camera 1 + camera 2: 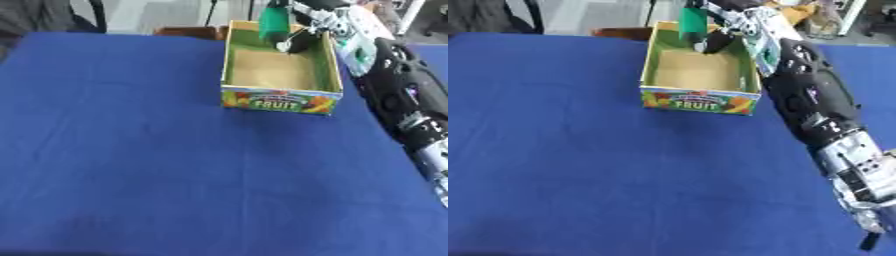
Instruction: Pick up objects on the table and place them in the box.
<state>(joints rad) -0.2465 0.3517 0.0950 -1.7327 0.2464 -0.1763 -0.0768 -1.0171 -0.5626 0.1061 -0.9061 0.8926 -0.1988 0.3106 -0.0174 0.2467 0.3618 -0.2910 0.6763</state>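
A cardboard box (pixel 278 101) with a "FRUIT" label on its front and green inner walls stands on the blue table at the upper middle. My right arm reaches in from the right side up to the box's far end. My right hand (pixel 313 19) is shut on a green bottle-like object (pixel 274 23) and holds it upright over the back of the box. The small pale round tip of my right thumb shows at the object's lower end, well above the box floor. My left hand shows in neither view.
The blue cloth (pixel 131 150) covers the whole table, with nothing else lying on it. My black right forearm (pixel 815 105) runs along the box's right side. A brown chair back (pixel 188 32) stands behind the table.
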